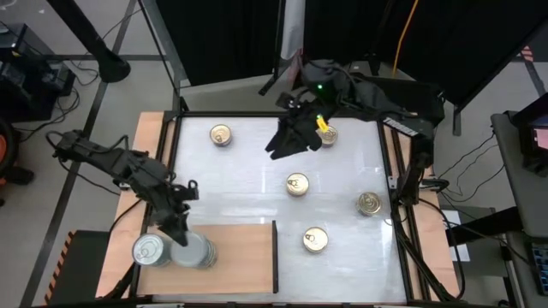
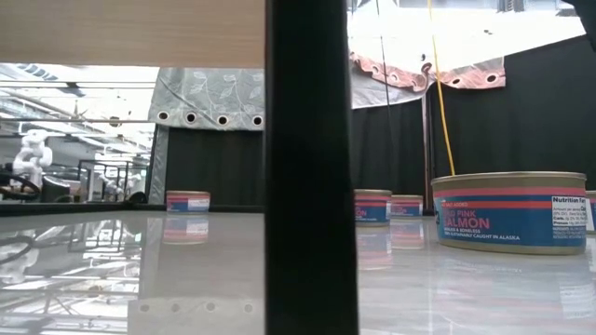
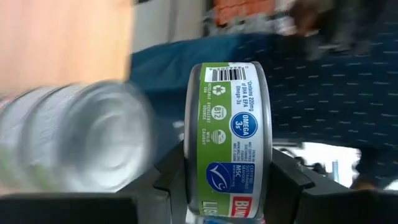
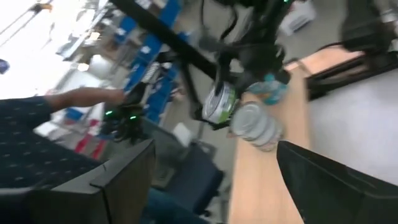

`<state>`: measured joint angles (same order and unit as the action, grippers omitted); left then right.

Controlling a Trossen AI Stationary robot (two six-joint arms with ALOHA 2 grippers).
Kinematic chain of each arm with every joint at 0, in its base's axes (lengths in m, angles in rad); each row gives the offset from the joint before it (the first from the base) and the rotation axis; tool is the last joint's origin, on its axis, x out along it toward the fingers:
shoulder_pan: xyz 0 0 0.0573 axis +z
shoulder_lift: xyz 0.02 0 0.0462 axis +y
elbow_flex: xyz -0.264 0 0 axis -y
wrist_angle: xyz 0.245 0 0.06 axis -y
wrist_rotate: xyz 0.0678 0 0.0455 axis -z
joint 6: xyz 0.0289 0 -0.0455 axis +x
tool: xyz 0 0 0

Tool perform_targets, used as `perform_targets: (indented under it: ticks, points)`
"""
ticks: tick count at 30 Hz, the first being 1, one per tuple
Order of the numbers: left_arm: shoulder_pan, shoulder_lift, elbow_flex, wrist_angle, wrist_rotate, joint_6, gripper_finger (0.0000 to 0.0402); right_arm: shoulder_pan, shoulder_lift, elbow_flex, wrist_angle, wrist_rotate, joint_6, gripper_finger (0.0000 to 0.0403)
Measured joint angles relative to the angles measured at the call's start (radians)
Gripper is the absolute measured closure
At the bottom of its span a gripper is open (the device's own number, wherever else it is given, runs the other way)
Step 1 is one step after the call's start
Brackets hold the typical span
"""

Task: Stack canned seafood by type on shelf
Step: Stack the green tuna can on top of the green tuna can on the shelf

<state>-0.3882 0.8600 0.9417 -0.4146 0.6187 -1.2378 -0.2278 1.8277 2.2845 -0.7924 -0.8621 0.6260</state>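
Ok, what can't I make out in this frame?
- Low view: a dark upright post hides the table's middle.
- High view: the right gripper covers part of the gold-lidded tin below it.
- Left wrist view: the silver tin stack is blurred; the green-labelled tin in the left gripper is cut off.

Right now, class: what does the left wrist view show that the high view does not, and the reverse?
Only the left wrist view shows the green label and barcode on the tin clamped in the left gripper. Only the high view shows five gold-lidded tins on the white table and the right gripper open. Both show the silver stack beside the held tin.
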Motion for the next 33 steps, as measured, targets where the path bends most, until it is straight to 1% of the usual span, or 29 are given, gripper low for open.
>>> perform_targets:
  ticks: [3, 7, 11, 17, 20, 27, 29, 33]
  points:
    - [-0.016, 0.026, -0.001, -0.076, -0.006, 0.042, 0.0259, -0.005, -0.005, 0.000, -0.022, 0.034, -0.019, 0.0079]
    - [-0.027, 0.055, -0.001, -0.129, -0.007, 0.074, 0.0241, -0.007, -0.004, 0.000, -0.023, 0.045, -0.013, 0.0079]
    - [-0.027, 0.063, -0.001, -0.132, -0.007, 0.065, 0.0234, -0.007, -0.004, 0.000, -0.022, 0.053, -0.013, 0.0079]
    - [-0.027, 0.056, 0.000, -0.152, -0.081, 0.041, 0.0224, -0.007, -0.004, 0.000, -0.021, 0.054, -0.010, 0.0079]
    - [-0.027, 0.054, 0.000, -0.167, -0.102, 0.041, 0.0208, -0.006, -0.004, 0.000, -0.021, 0.054, -0.010, 0.0079]
    - [-0.027, 0.028, 0.000, -0.206, -0.103, 0.039, 0.0156, -0.006, -0.004, 0.000, -0.021, 0.054, -0.011, 0.0079]
    - [-0.027, 0.015, 0.000, -0.212, -0.103, 0.032, 0.0148, -0.006, -0.004, 0.000, -0.021, 0.054, -0.011, 0.0079]
    - [-0.027, -0.020, 0.013, -0.240, -0.096, -0.014, 0.0147, -0.006, -0.003, 0.000, -0.021, 0.054, -0.013, 0.0079]
